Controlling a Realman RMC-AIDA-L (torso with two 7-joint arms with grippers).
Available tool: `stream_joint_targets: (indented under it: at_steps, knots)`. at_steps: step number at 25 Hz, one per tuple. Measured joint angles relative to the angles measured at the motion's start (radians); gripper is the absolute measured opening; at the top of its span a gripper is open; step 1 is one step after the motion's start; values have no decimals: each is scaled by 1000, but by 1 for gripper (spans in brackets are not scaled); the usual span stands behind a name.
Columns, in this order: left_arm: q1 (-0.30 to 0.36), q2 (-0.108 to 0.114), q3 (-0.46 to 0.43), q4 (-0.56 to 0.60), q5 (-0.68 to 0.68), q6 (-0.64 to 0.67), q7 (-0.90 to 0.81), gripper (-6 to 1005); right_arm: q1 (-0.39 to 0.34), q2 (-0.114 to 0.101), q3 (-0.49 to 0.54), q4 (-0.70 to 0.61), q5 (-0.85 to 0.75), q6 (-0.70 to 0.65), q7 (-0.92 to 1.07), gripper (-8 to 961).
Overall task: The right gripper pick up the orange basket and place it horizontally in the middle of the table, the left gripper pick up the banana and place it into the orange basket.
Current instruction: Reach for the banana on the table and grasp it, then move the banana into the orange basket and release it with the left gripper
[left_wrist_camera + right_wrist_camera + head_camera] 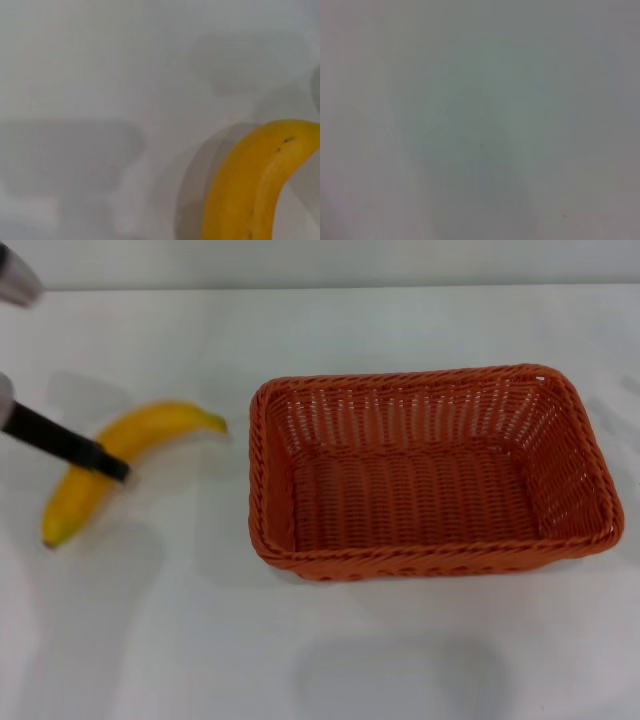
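The orange basket (430, 475) stands upright and empty on the white table (320, 660), its long side across the view, right of the middle. The yellow banana (105, 465) lies flat on the table to the basket's left, its stem tip toward the basket. My left gripper (115, 466) reaches in from the left edge, and one thin black finger (60, 440) lies across the banana's middle. The left wrist view shows part of the banana (255, 185) close up on the table. My right gripper is out of view, and the right wrist view shows only bare table surface.
A grey rounded piece of the left arm (15, 275) shows in the far left corner. Soft shadows fall on the table (75, 155) around the banana and in front of the basket.
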Motion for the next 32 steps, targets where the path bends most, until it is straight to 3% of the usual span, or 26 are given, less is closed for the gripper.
stream_joint_targets:
  at_steps: [4, 6, 10, 12, 15, 17, 19, 23, 28, 32]
  knots:
    - [-24, 29, 1, -122, -81, 91, 29, 517, -3, -2, 0, -4, 7, -6, 3, 729]
    - [-48, 41, 2, -248, -145, 174, 48, 489, -6, -2, 0, -9, 12, -9, 4, 729]
    - [-111, 49, 3, -411, -228, 317, 94, 496, -9, -7, 0, -13, 32, -16, 5, 729]
    - [-126, 49, 4, -416, -233, 345, 104, 499, -7, -10, 0, -13, 34, -18, 5, 729]
    - [-195, 44, 5, -366, -195, 406, 123, 505, 0, -11, 0, -14, 45, -19, 3, 729]
    - [-243, 25, 4, -323, -164, 414, 119, 508, 0, -13, 0, -14, 68, -19, 0, 729]
    - [-301, -11, 4, -272, -140, 415, 108, 511, 0, -17, 0, -15, 89, -22, -1, 729]
    - [-366, -48, 3, -178, -127, 409, 82, 518, 4, -27, -1, -17, 119, -32, -2, 729]
    - [-404, -49, 2, -18, -146, 364, 24, 527, 5, -36, 0, -17, 145, -55, 0, 729]
    - [-412, -50, 2, 91, -87, 273, -12, 534, -2, -36, 0, -16, 165, -60, -1, 729]
